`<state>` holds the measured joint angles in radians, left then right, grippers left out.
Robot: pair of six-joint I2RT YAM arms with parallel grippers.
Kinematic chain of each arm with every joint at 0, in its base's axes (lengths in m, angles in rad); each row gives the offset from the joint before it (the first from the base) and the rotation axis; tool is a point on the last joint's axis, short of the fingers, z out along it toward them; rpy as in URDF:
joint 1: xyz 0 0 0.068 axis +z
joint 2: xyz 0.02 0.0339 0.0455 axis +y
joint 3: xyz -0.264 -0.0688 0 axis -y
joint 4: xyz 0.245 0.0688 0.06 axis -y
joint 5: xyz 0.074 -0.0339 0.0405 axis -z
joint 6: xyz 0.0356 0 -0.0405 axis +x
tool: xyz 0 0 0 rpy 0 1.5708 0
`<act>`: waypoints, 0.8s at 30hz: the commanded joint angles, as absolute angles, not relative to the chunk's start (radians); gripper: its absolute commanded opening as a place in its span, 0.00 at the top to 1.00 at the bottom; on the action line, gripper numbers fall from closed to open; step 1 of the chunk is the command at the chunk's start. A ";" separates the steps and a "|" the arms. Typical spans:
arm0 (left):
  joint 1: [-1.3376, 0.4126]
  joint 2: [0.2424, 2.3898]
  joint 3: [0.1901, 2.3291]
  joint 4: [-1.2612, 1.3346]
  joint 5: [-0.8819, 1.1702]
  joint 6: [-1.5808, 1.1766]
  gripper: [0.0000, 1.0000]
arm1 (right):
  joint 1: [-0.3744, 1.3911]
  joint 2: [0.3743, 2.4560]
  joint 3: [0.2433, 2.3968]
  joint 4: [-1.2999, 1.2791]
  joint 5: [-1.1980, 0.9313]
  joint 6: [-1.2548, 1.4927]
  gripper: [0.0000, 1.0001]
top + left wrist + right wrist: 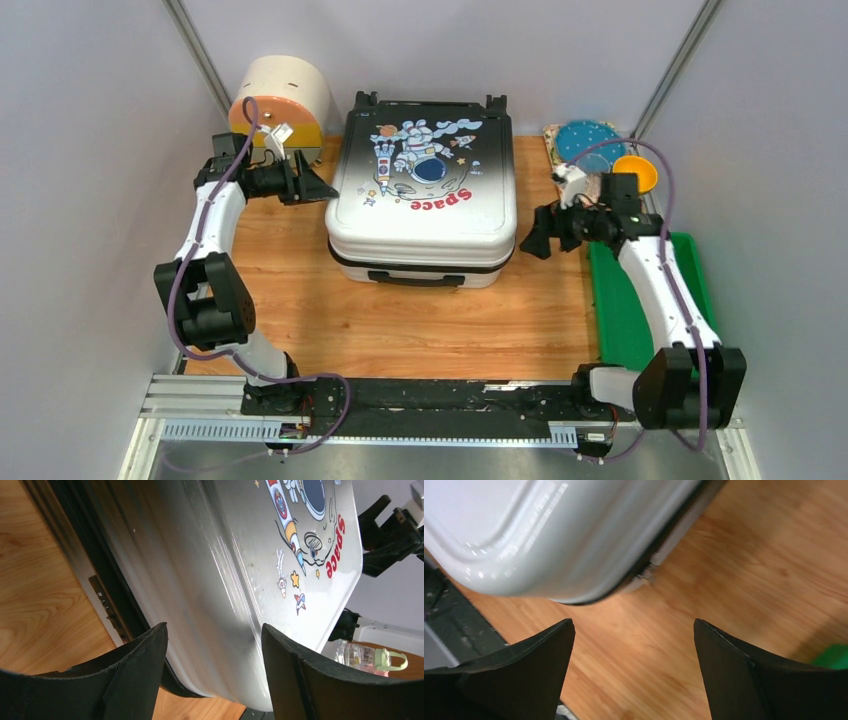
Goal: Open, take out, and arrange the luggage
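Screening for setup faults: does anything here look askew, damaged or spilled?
Nothing stands out. The luggage lies flat and shut on the table, its shell unbroken where visible; left gripper and right gripper flank it, the left closed on the lid's left side, the right open.

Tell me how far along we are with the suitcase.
Done: nothing visible; the suitcase lies flat on the table with its lid down. In hand: the left gripper grips the lid at its left side and the right gripper stands open near its right front corner, not gripping. Left: opening it, taking out the contents, arranging them.
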<state>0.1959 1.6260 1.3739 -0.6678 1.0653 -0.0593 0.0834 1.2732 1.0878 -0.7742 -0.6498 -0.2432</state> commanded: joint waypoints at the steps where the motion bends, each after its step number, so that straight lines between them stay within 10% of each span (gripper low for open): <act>1: 0.209 1.582 1.411 -0.727 1.106 0.054 0.22 | -0.060 1.134 0.985 -0.687 -0.779 -0.518 0.07; 11: 0.209 1.474 1.250 -0.634 1.160 0.035 0.21 | -0.095 1.241 0.878 -0.686 -1.008 -1.008 0.18; 24: 0.203 1.483 1.224 -0.601 1.132 0.011 0.21 | -0.071 1.335 0.726 -0.235 -1.100 -0.966 0.46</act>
<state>0.2077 1.5009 1.2301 -0.6403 1.1164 0.0048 -0.0837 1.3247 0.7486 -0.4072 -1.0401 -0.9382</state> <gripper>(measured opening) 0.794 0.557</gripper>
